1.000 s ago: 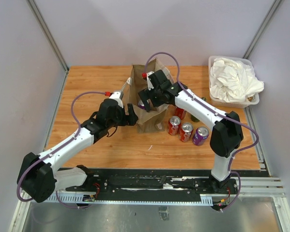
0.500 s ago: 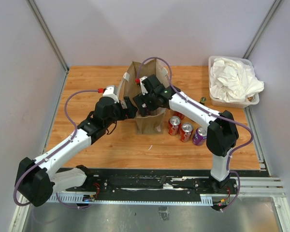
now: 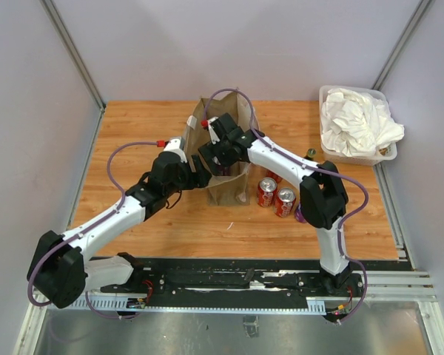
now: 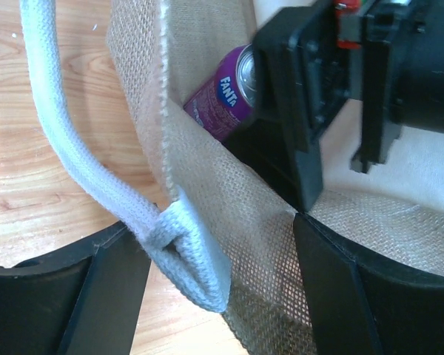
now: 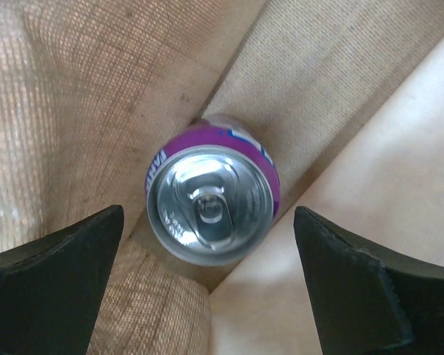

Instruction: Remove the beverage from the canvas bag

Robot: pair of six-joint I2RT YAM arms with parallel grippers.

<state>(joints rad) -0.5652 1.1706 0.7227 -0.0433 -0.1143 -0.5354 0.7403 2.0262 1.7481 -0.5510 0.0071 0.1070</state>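
Right gripper (image 5: pixel 209 216) spread, can (image 5: pixel 211 203) straight ahead; left gripper (image 4: pixel 211 222) seemingly loose astride bag (image 4: pixel 200 159) wall; closing could catch bag too.

Left arm (image 3: pixel 111 218) extends from the near-left corner toward table centre, wrist low; left gripper (image 3: pixel 198 176) level, jaws spread wide. Right arm (image 3: pixel 281 159) elbow raised right of centre, forearm angled left, right gripper (image 3: pixel 217 154) pointing down, jaws wide apart.

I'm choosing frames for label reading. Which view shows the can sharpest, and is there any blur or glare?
Right wrist: the Fanta can is fairly sharp, with mild glints on its lid. Left wrist: the FANTA lettering is legible, though slightly soft. Top external: the light is even, but the can is hidden inside the canvas bag.
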